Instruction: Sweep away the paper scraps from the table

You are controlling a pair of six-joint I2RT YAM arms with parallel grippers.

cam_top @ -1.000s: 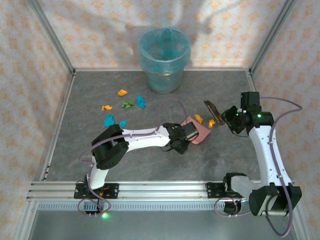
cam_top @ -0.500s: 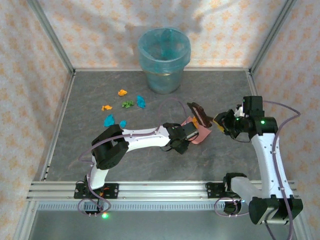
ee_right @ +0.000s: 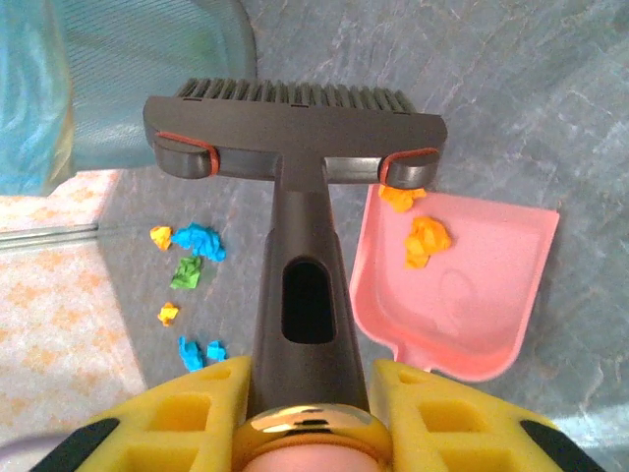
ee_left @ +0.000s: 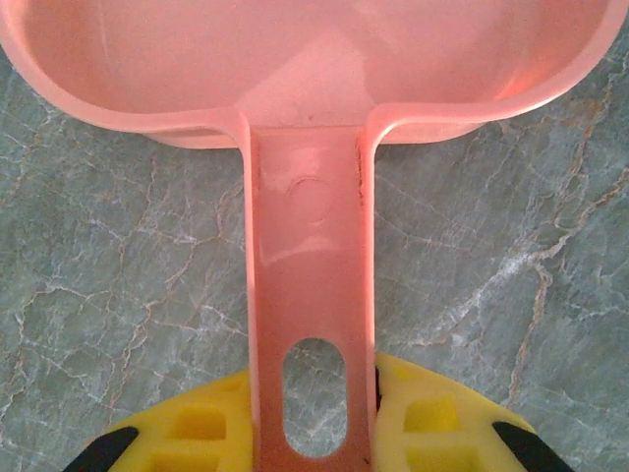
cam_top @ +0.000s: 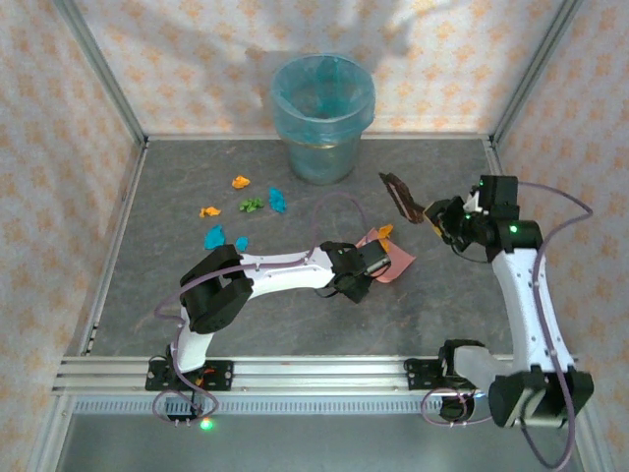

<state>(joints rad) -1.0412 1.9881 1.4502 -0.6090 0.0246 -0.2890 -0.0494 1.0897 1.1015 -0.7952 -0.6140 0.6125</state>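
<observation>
Top external, table (cam_top: pixel 295 324): I read bare grey surface along the near edge and down the right side, aluminium frame (cam_top: pixel 197 138) all round
Paper scraps (cam_top: pixel 252 205): loose cluster on the table left of centre, well apart from the dustpan (ee_right: pixel 462 285); two orange ones lie inside it
Bin (cam_top: pixel 322 116): against the far edge
Left gripper (ee_left: pixel 314 433): clamped on the dustpan handle, pan flat mid-table
Right gripper (ee_right: pixel 310 413): clenched on the brush (ee_right: pixel 295 147), head just past the pan's open lip
</observation>
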